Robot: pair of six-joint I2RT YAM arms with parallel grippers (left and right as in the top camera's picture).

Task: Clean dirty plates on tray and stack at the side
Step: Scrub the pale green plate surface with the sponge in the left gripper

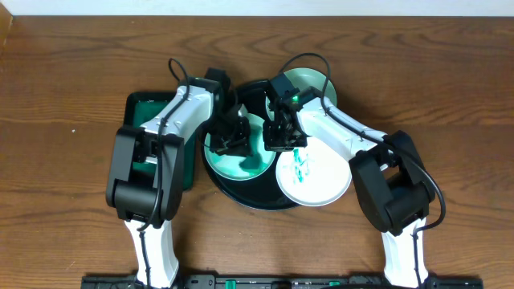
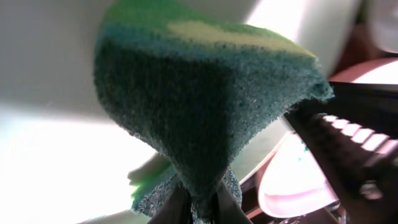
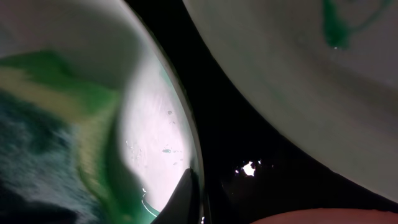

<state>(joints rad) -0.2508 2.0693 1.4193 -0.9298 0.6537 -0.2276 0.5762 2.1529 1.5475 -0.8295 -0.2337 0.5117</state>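
- While the left gripper point(image 1: 229, 136) is clamped on a sponge point(image 2: 199, 106), its fingertips pinch the sponge's narrow near end, and the coarse dark-green scrub side bulges towards the wrist camera, with a softer yellow-green layer at the far edge.
- The sponge is pressed on the left plate point(image 1: 241, 164), a small round white dish with a broad teal-green smear, lying on the left part of the tray point(image 1: 257, 202).
- The tray is round, glossy and black with a raised rim, in the middle of the brown wood-grain table point(image 1: 80, 64).
- The right gripper point(image 1: 281, 136) sits at the left plate's right rim; its wrist view shows one dark fingertip point(image 3: 186, 193) against the thin wet edge, but I cannot tell whether it is clamped.
- The right plate point(image 1: 317, 177), white with thin green streaks, overhangs the tray's near right rim.
- The far plate point(image 1: 309, 80), pale aqua, rests at the tray's far right edge.
- A dark green rectangular tray point(image 1: 144, 104) lies left, mostly under the left arm.
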